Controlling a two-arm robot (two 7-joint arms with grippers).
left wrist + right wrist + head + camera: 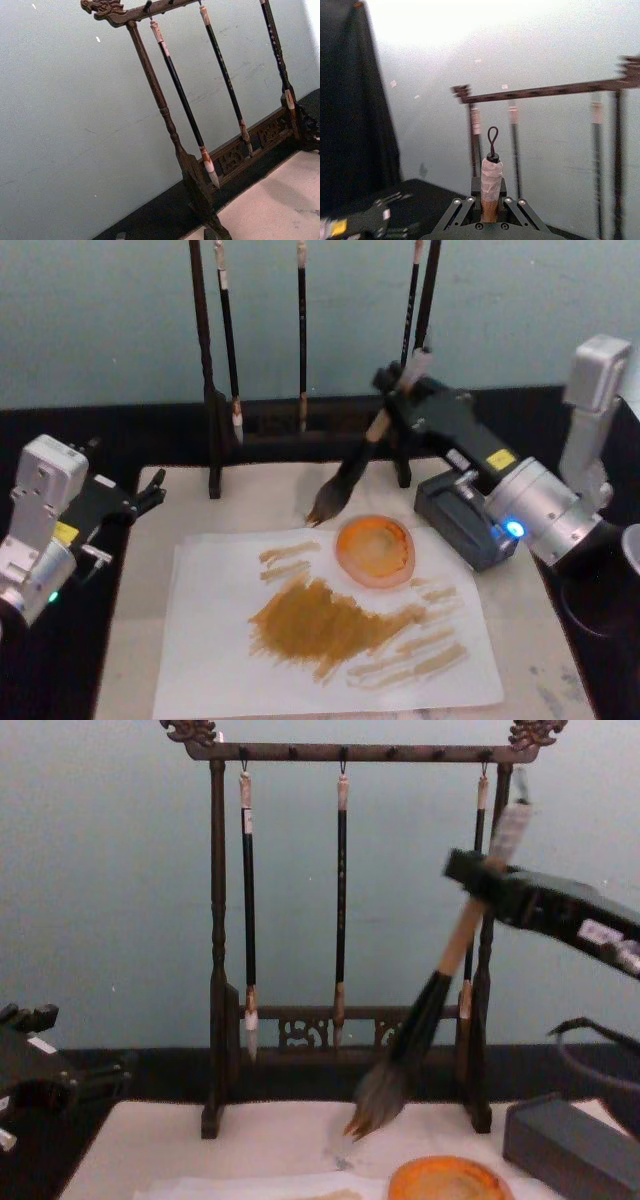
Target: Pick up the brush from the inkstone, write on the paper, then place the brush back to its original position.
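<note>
The brush [352, 468] hangs tilted in the air, its bushy tip pointing down toward 7 o'clock and its handle rising toward 1 o'clock. In the head view the tip sits just off the inkstone [375, 551] at about 10 o'clock, clear of the dish and over the far edge of the paper [215, 665]. The right gripper [397, 392] pinches the wooden handle just below the white wrapped end, its fingers pressed against both sides; the right wrist view shows the cord loop standing up above them. The orange inkstone rests on the paper's far right part, with broad brown strokes spreading from it toward 7 o'clock. A grey box [455, 512] lies near the dish at 2 o'clock, under the right arm. At 12 o'clock stands the dark rack [215, 970] with three thin brushes [341, 900] hanging. The left gripper [148, 494] is parked at 9 o'clock, at the beige mat's [165, 502] left edge.
</note>
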